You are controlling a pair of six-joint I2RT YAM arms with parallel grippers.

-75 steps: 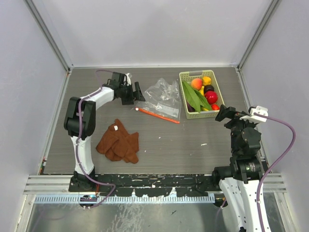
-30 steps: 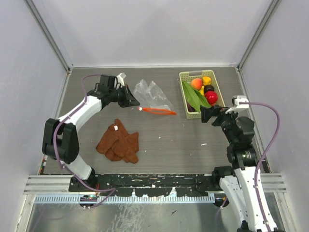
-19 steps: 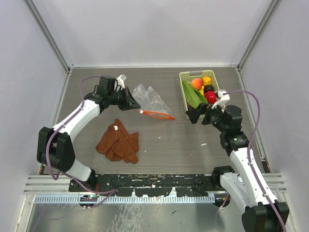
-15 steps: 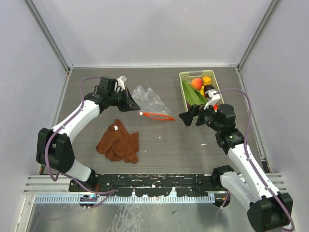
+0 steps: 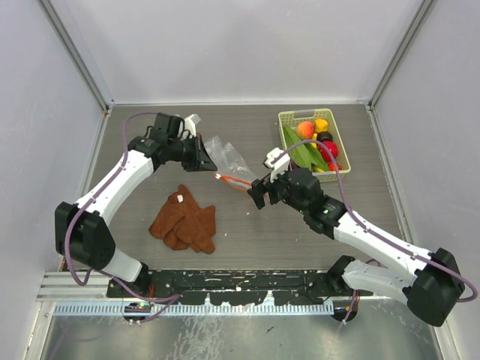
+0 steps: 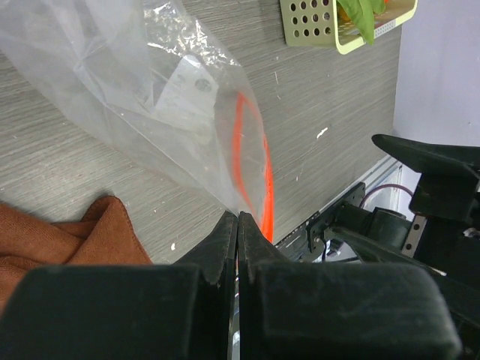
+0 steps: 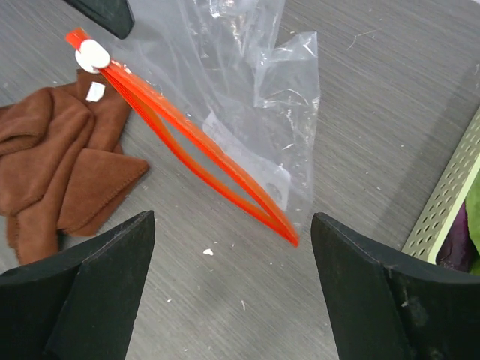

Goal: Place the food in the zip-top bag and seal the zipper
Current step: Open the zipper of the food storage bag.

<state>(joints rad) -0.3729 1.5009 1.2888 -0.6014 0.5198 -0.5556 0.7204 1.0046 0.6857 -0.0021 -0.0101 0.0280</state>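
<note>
The clear zip-top bag [image 5: 227, 157] [image 6: 142, 90] hangs tilted above the table, pinched at its plastic edge beside the mouth by my shut left gripper [image 5: 209, 165] [image 6: 238, 217]. Its orange-red zipper [image 5: 233, 182] [image 7: 191, 142] gapes slightly, with the white tab [image 7: 92, 54] at the far end. My right gripper [image 5: 257, 195] [image 7: 232, 251] stands open just in front of the zipper's near end, touching nothing. The food stays in the green basket [image 5: 288, 115]: a peach [image 5: 305, 130], a red apple [image 5: 331, 148] and long green leaves [image 5: 303, 152].
A rust-brown cloth [image 5: 184, 220] [image 7: 56, 169] lies crumpled on the table left of the bag's mouth. The basket's slotted wall [image 7: 450, 202] [image 6: 311, 21] is close on my right gripper's right side. Grey walls enclose the table.
My right arm swung left from the basket to the bag's mouth and its jaws narrowed a little. The left gripper, open before, closed on the bag and lifted it.
</note>
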